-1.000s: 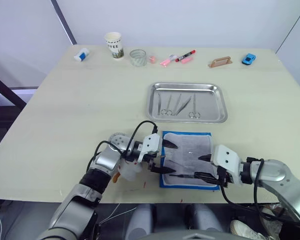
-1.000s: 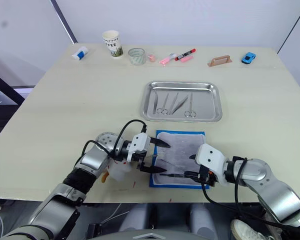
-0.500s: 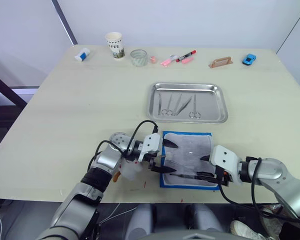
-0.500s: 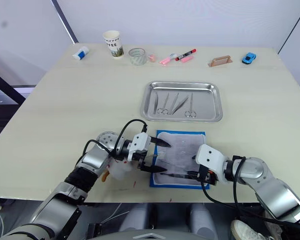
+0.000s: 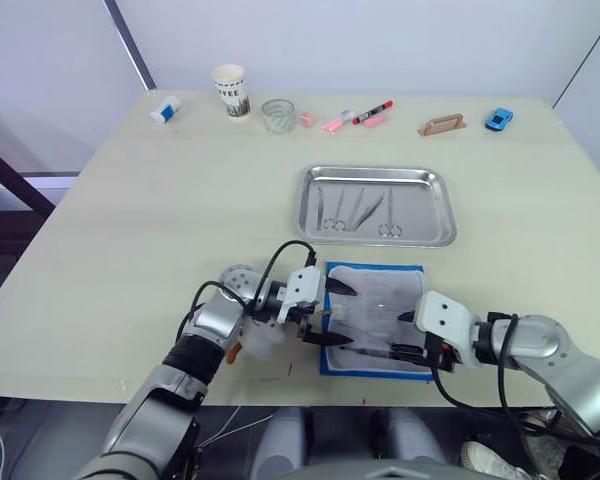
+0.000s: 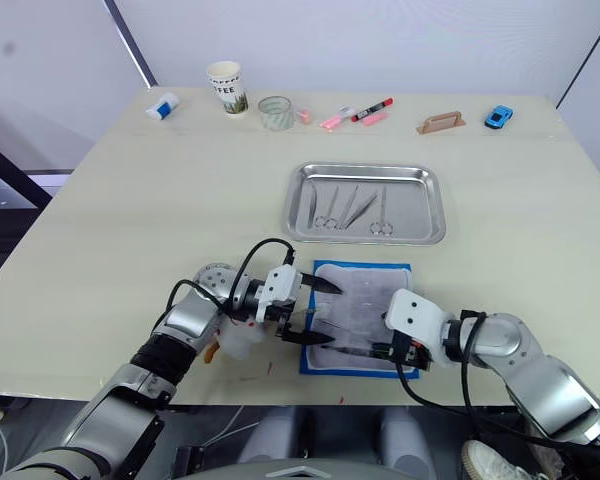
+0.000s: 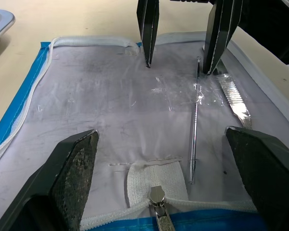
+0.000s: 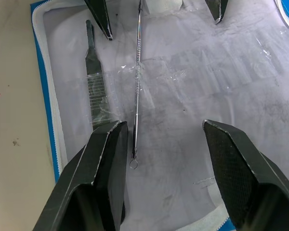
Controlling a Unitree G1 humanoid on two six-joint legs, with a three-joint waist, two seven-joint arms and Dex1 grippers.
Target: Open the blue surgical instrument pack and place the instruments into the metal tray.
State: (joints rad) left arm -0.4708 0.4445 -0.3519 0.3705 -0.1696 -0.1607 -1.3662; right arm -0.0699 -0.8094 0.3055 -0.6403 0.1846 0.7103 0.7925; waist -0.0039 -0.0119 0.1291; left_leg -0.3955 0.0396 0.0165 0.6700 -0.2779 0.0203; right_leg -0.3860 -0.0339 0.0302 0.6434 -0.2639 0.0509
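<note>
Opened pack (image 5: 375, 318) on bench (image 5: 130, 220); left end effector (image 5: 335, 313) and right end effector (image 5: 408, 335), both released, flank a slim probe (image 8: 137, 77).

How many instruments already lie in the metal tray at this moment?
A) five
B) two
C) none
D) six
A: the metal tray holds five instruments side by side, two of them scissors with ring handles, while a thin probe and a flat tool are still on the open blue pack.
</note>
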